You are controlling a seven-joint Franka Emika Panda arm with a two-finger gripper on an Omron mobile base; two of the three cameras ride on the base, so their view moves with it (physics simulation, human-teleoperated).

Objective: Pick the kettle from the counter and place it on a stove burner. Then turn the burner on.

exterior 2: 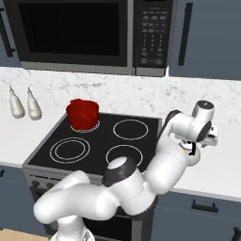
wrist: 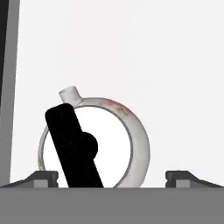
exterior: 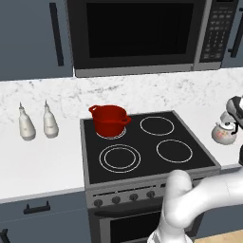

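The small white kettle (exterior: 223,133) with its black arched handle stands upright on the white counter (exterior: 42,161), just right of the black cooktop. My gripper (exterior: 233,124) hangs directly above it. In the hand view I look straight down on the kettle (wrist: 94,144); its black handle runs across the lid and its spout points up-left. My gripper (wrist: 111,178) is open, with one fingertip on each side of the kettle and nothing between them. The two right-hand stove burners (exterior: 174,151) are thin white rings and bare.
A red two-handled pot (exterior: 109,119) sits on the back-left burner. The front-left burner (exterior: 119,158) has concentric rings. Two white bottles (exterior: 37,122) stand on the counter at the left. Knobs (exterior: 124,198) line the stove front. A microwave (exterior: 137,33) hangs overhead.
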